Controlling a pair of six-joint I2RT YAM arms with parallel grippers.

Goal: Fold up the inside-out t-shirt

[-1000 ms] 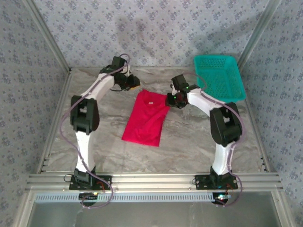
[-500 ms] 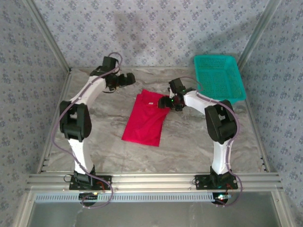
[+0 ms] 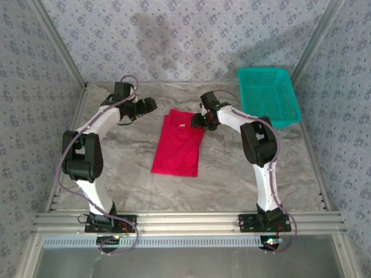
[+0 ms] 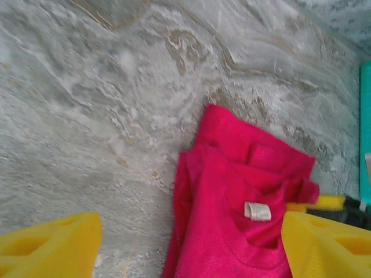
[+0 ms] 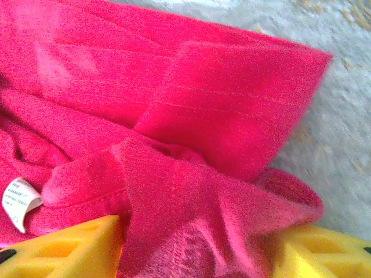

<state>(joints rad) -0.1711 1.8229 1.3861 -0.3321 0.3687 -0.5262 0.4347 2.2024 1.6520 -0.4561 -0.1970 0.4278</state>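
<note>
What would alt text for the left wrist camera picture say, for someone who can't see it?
A bright red t-shirt, folded with its small white tag showing, lies on a grey marbled table. The open left gripper shows as yellow fingers in the bottom corners; a teal basket edges in at right.

left gripper: pulled back left, away from red t-shirt | right gripper: slid left onto collar end | shirt top edge: shifted slightly left
</note>
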